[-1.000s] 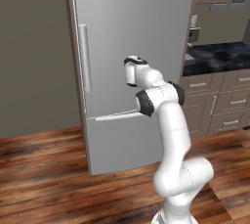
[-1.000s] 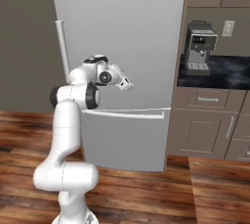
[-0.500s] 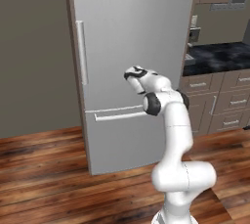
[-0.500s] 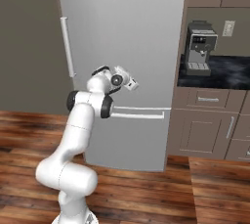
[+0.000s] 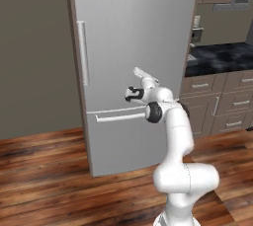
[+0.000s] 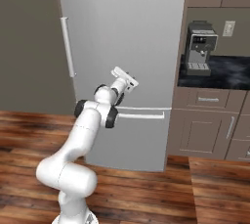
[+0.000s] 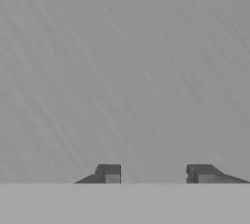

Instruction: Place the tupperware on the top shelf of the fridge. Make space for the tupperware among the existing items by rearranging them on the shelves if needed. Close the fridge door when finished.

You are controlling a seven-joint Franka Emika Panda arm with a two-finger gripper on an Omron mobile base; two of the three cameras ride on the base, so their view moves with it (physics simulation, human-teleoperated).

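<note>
Fridge [image 5: 133, 47]: tall, light-grey, two sections, standing shut with a dark wall to its left and cabinets with a dark counter to its right. I judge it fixed and unyielding; nothing on the body itself is a place to take hold.

Fridge door [image 6: 122, 32]: the upper flat panel, fully shut, brushed and smooth. In the hand view it is a plain grey face [image 7: 125, 71] right in front of me. I judge it stiff, moderately heavy on its hinge, and too slick to move by pressing on the face.

Drawer front [image 5: 123, 141]: lower section, with a horizontal bar [image 5: 116, 117] just below my wrist. Not the part to pull for this job.

Door handle [image 5: 82, 52]: long vertical silver bar at the door's left edge, up and to the left of my hand. I judge it rigid and slippery; the sound grip is around the bar at mid-height, one finger on either side.

Gripper [image 7: 156, 173]: my fingers stand apart with nothing between them, pointed at the bare door, near it; contact cannot be confirmed.

Tupperware: location not established from these views; I am not carrying it.

Top shelf: behind the shut door, unverified.
</note>
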